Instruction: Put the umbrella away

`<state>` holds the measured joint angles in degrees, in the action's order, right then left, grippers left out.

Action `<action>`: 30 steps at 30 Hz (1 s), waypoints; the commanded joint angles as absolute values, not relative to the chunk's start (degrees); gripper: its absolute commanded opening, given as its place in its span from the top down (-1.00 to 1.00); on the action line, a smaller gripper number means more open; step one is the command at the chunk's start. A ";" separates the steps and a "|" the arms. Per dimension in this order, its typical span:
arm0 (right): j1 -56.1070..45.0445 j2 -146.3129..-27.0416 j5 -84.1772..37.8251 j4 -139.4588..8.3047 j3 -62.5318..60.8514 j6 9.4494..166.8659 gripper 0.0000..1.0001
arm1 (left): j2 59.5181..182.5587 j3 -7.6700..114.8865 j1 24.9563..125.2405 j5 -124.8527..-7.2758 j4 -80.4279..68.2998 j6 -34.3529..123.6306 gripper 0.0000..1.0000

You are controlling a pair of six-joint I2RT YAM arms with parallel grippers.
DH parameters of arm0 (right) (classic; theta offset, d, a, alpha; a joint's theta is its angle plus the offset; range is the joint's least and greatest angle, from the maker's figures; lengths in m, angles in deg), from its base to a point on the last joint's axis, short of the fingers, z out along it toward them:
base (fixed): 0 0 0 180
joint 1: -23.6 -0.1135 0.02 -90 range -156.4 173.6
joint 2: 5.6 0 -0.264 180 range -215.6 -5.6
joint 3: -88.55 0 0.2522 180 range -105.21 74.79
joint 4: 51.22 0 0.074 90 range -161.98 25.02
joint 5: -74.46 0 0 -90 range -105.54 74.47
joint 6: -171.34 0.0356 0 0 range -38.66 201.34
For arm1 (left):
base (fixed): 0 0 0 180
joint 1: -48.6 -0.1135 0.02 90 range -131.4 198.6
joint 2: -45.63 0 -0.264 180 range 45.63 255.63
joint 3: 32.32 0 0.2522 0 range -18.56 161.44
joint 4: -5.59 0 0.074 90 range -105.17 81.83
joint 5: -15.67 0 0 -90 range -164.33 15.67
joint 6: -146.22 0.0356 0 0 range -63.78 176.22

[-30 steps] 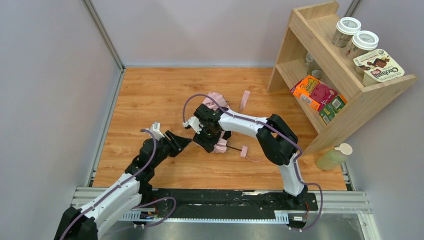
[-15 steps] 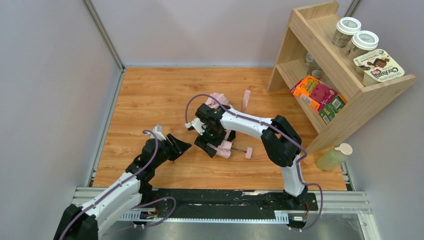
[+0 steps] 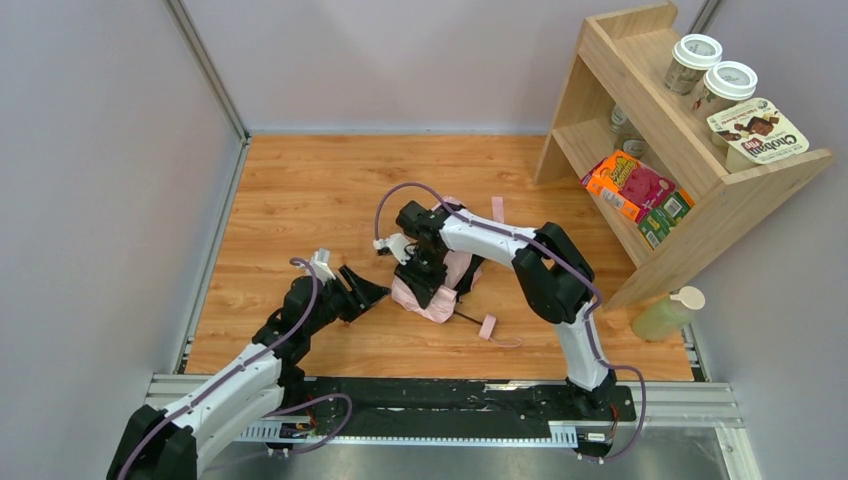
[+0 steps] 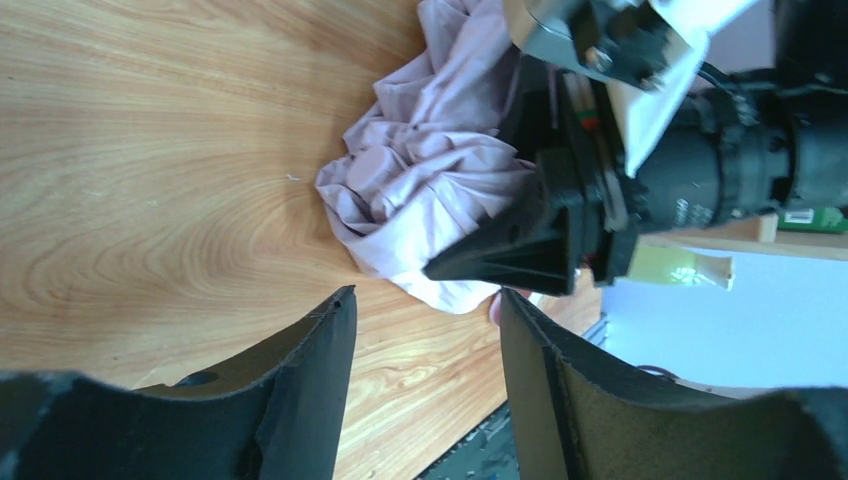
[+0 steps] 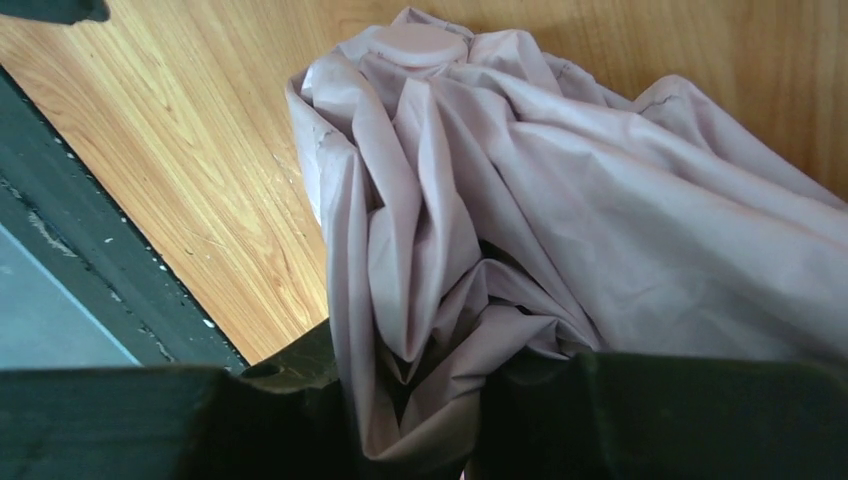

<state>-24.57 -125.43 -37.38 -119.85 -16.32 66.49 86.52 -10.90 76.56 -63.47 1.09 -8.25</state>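
Observation:
The pale pink umbrella [image 3: 440,285] lies bunched on the wooden table near the middle, its strap [image 3: 497,209] behind it and its small pink handle end [image 3: 488,327] in front. My right gripper [image 3: 428,280] is shut on the umbrella's fabric [image 5: 480,250], which bunches between the fingers. My left gripper [image 3: 372,290] is open and empty, just left of the umbrella, pointing at it. In the left wrist view the umbrella [image 4: 420,190] and the right gripper lie beyond my open fingers [image 4: 310,380].
A wooden shelf [image 3: 690,175] stands at the back right with jars [image 3: 694,60], a Chobani pack [image 3: 757,133] and snack boxes [image 3: 633,185]. A pale green bottle [image 3: 667,313] stands at the right edge. Grey walls enclose the table.
My right gripper has moved the umbrella only slightly. My left gripper has moved slightly down, staying open.

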 commanded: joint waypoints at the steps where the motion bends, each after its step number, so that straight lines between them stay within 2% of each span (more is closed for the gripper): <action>1: -22.47 -131.18 -43.91 -119.83 -18.46 63.33 0.98 | 85.01 -10.04 76.37 -62.11 2.91 -10.31 -0.35; 5: -19.30 -134.17 -50.85 -120.35 -18.37 61.22 1.00 | 87.55 -9.07 76.37 -64.04 0.71 -16.54 -0.46; 10: -16.66 -137.69 -56.48 -120.35 -18.37 60.51 1.00 | 97.65 -6.88 76.37 -63.61 6.85 -26.39 -0.63; 15: -16.57 -138.84 -57.63 -119.91 -19.16 60.78 1.00 | 110.12 -1.34 76.37 -59.39 12.30 -25.35 -0.65; 19: -16.57 -139.19 -57.99 -120.18 -19.69 60.60 1.00 | 113.39 -0.72 76.81 -61.31 15.38 -24.82 -0.66; 23: -16.57 -139.02 -58.51 -120.26 -19.95 60.43 1.00 | 116.81 2.17 77.16 -62.63 9.60 -26.74 -0.68; 30: -16.75 -137.87 -58.69 -119.74 -20.83 60.51 1.00 | 123.05 6.21 78.48 -65.79 7.93 -31.14 -0.69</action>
<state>-15.69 -134.85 -62.80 -123.18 -20.75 63.02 120.50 2.28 77.48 -63.06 9.48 -27.68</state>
